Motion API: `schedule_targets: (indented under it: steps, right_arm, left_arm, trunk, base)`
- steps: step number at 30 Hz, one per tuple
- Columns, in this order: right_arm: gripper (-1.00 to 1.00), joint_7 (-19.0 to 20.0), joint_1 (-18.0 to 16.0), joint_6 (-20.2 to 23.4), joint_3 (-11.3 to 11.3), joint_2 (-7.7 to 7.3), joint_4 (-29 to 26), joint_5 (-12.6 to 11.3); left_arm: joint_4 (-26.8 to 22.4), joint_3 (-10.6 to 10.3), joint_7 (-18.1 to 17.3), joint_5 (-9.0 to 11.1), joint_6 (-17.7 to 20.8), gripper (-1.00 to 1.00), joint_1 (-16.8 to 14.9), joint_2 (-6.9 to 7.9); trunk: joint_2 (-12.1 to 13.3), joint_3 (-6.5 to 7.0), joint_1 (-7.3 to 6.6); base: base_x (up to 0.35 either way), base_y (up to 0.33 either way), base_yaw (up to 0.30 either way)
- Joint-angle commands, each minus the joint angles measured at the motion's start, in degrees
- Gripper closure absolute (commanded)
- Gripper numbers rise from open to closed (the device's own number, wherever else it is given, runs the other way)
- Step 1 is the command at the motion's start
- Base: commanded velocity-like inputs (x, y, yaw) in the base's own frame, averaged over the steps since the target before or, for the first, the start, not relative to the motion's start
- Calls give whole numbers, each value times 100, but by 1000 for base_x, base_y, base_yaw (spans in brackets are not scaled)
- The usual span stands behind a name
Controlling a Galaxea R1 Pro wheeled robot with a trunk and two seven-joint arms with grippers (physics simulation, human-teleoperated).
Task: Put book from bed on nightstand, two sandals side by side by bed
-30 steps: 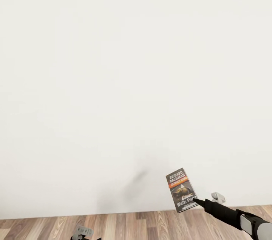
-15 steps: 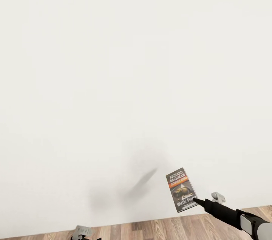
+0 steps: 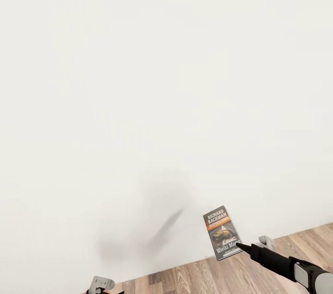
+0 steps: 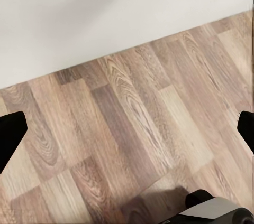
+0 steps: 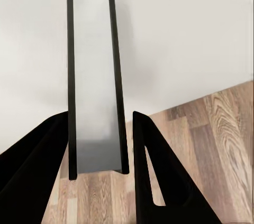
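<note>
Right gripper (image 3: 241, 246): clamped on the book's lower edge.
Book (image 3: 222, 232): held upright before the white wall (image 3: 138, 76), above the plank floor (image 3: 222, 275).
Left gripper (image 4: 127, 129): fingers spread wide over floor.

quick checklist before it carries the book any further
1. Book held in right gripper: ok, clamped at its lower edge, between the fingers in the wrist view.
2. Book upright, cover showing: ok.
3. Left gripper free: ok, open over bare floor.
4. Nightstand in sight: not ok, a white wall is ahead.
5. Room to drive forward: not ok, the wall looks close.
6. Sandals placed: cannot tell.
</note>
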Motion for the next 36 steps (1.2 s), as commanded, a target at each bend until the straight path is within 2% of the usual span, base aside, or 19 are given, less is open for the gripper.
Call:
schedule_targets:
  steps: [1, 17, 21, 24, 27, 31, 36]
  right_arm:
    - [100, 27, -8, 57, 3, 3, 14, -66]
    - [100, 25, -8, 57, 3, 3, 12, -66]
    - [100, 25, -8, 57, 3, 3, 12, -66]
    - [100, 25, -8, 57, 3, 1, 12, -66]
    - [100, 25, -8, 57, 3, 2, 12, -66]
    - [100, 25, -8, 57, 3, 2, 12, -66]
    - [100, 32, -8, 57, 3, 0, 12, -66]
  left_arm:
    - [3, 44, -14, -61, -35, -100, -1, 1]
    - [9, 44, -13, -63, -35, -100, -1, -2]
    - [74, 34, -8, -101, -35, -100, -1, -174]
    - [201, 12, 4, -175, -35, -100, -1, -274]
    - [267, 4, 158, -347, -36, -100, -1, -331]
    - [310, 0, 604, -624, -35, -100, -1, -361]
    - [318, 0, 753, -700, -35, -100, -3, -364]
  trunk:
    - [-5, -2, 2]
    - [-5, -2, 2]
    - [-5, -2, 2]
    - [-5, -2, 2]
    - [-5, -2, 2]
    - [-5, -2, 2]
    - [-5, -2, 2]
  base:
    - [0, 0, -282]
    - [121, 0, -282]
    - [3, 0, -282]
    - [1, 0, -282]
    - [0, 0, -282]
    - [0, 0, -282]
    - [0, 0, -282]
